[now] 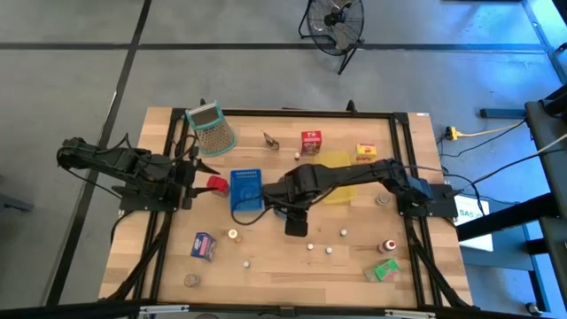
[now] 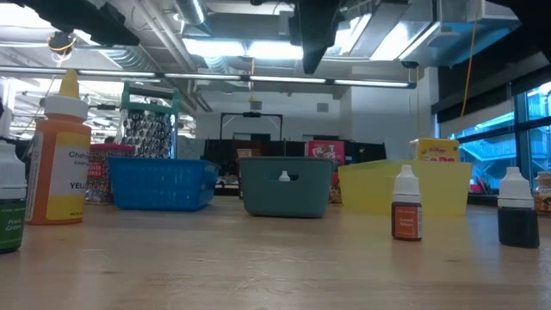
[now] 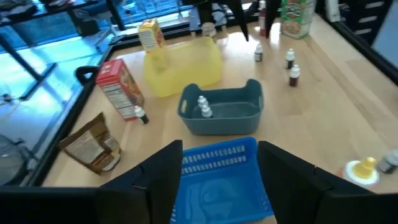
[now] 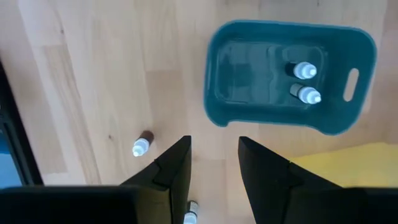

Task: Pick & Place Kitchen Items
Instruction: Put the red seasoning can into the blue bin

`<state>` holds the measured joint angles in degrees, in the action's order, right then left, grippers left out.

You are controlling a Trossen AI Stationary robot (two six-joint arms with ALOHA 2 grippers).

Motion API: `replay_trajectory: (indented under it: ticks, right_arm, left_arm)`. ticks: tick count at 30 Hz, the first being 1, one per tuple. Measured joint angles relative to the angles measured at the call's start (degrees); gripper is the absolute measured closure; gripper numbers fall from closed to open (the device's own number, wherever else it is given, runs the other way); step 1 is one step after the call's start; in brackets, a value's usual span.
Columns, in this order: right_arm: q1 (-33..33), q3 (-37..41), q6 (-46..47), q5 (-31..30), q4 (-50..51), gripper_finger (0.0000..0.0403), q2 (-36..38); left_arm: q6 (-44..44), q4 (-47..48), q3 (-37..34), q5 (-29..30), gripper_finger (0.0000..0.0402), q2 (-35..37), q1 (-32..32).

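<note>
Dark fingers of the left gripper (image 3: 219, 154) are standing spread, nothing showing between them, pointing toward the blue tray (image 3: 217, 196). Right gripper (image 4: 214, 165), also spread and empty, is hovering just beside a small bottle (image 4: 142, 147); centring over its cap before descending looks wise.

— What carries everything?
— A wooden table (image 1: 159, 257).
— What sits on it?
— Centre: blue tray (image 1: 246, 190), yellow tray (image 1: 341, 182). Upper left: grater (image 1: 211, 128). Lower right: green carton (image 1: 384, 270).
</note>
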<state>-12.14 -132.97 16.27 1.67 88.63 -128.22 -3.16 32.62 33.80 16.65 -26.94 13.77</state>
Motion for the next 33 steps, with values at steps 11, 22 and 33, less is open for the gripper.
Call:
replay_trajectory:
  ticks: [11, 22, 33]
  right_arm:
    - [-2.4, 0.0, 1.7, -0.1, -1.2, 0.0268, 0.0]
    - [-5.7, 0.0, 2.8, -7.1, -2.0, 0.0268, 0.0]
    - [-7.6, 0.0, 5.4, -10.8, -4.2, 0.0268, 0.0]
  left_arm:
    - [2.7, 0.1, 0.0, 7.9, 0.0120, 0.0, 0.0]
    - [5.5, 2.5, 1.7, 9.4, 0.0118, -0.2, 0.0]
    - [8.1, 23.0, 10.6, 1.7, 0.0120, -9.3, 0.0]
